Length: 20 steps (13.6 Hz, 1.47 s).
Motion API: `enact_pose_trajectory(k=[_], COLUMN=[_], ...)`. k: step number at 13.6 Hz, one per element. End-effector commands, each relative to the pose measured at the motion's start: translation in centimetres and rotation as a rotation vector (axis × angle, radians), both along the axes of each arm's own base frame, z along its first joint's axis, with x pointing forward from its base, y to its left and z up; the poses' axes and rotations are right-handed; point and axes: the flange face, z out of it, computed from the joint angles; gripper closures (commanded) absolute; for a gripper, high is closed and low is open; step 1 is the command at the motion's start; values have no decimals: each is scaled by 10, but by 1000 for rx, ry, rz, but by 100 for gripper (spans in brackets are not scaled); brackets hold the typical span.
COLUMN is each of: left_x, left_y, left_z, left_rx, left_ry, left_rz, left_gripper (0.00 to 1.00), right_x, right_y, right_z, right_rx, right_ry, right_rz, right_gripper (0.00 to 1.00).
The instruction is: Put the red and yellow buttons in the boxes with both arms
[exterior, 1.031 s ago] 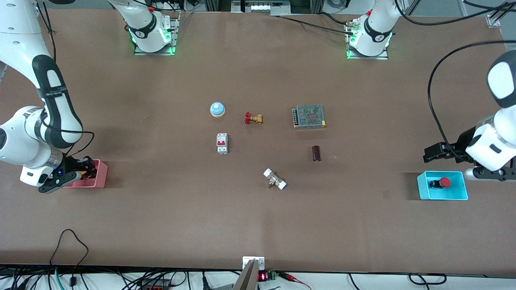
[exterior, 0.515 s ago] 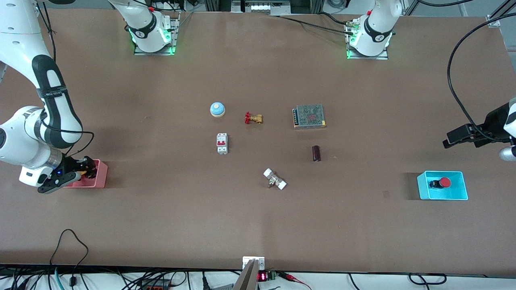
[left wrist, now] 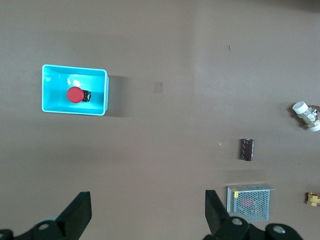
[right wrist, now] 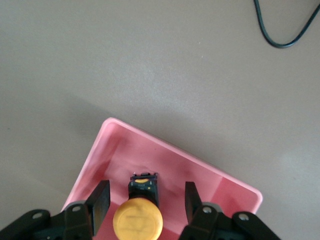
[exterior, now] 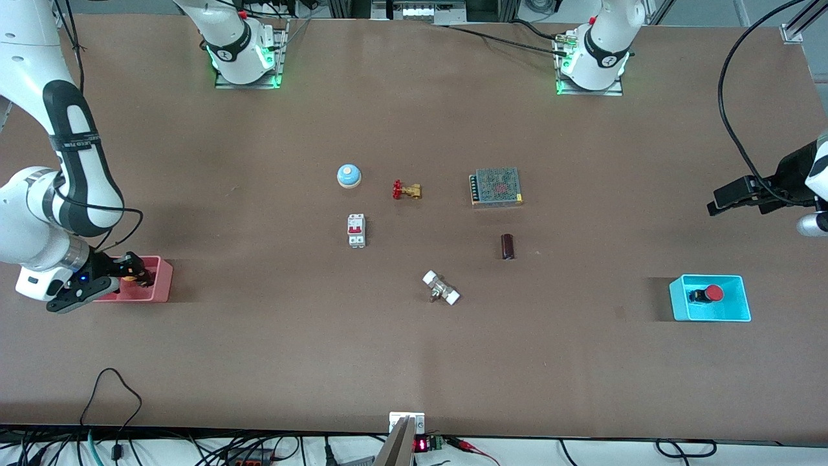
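Observation:
The yellow button [right wrist: 137,220] lies in the pink-red box [right wrist: 175,150] at the right arm's end of the table; the front view shows the box [exterior: 162,285]. My right gripper [right wrist: 146,192] is low over this box [exterior: 123,277], open, with a finger on each side of the button and a gap to both. The red button [exterior: 713,293] lies in the cyan-blue box [exterior: 679,304] at the left arm's end; the left wrist view shows the button [left wrist: 75,94] and the box [left wrist: 75,68]. My left gripper [exterior: 729,197] is open and empty, up over bare table [left wrist: 147,200].
Mid-table lie a blue dome with a pale base [exterior: 348,175], a brass valve with a red handle [exterior: 406,190], a white breaker [exterior: 356,230], a metal power supply [exterior: 496,186], a dark cylinder [exterior: 508,246] and a white-capped fitting [exterior: 441,288].
My left gripper has risen and moved away from the cyan-blue box, the red button staying in it. My right gripper has shifted slightly toward its end of the table, still at the pink-red box.

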Motion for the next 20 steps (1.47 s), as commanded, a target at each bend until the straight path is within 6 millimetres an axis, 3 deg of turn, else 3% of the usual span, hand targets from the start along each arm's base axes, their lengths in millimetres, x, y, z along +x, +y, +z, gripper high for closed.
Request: enact_pose_trajectory(k=[1, 4, 6, 8, 11, 13, 15, 17, 19, 20], left_x=[-11, -10, -11, -11, -13, -15, -17, -17, -17, -16], left_y=[1, 4, 2, -1, -1, -1, -2, -2, -1, -2], left_z=[5, 13, 10, 8, 10, 12, 18, 19, 18, 17], left_rx=[53, 49, 54, 50, 40, 39, 43, 46, 46, 45], left_ry=[-5, -16, 11, 22, 24, 24, 12, 10, 7, 9], left_rz=[2, -1, -8, -5, 3, 2, 0, 2, 2, 1], left_gripper=[0, 0, 0, 0, 0, 0, 0, 0, 0, 0], right_x=[0, -2, -9, -19, -36, -44, -53, -62, -60, -58], right_y=[3, 6, 19, 64, 109, 126, 171, 220, 230, 222], right_z=[29, 59, 102, 150, 197, 223, 251, 281, 299, 303], right_rx=[33, 46, 59, 46, -2, 0, 0, -15, -34, -25], right_ry=[14, 37, 60, 115, 155, 151, 139, 83, 34, 21], right_rz=[11, 14, -35, -120, -221, -215, -239, -384, -415, -429], right_gripper=[32, 32, 32, 32, 0, 0, 0, 0, 0, 0])
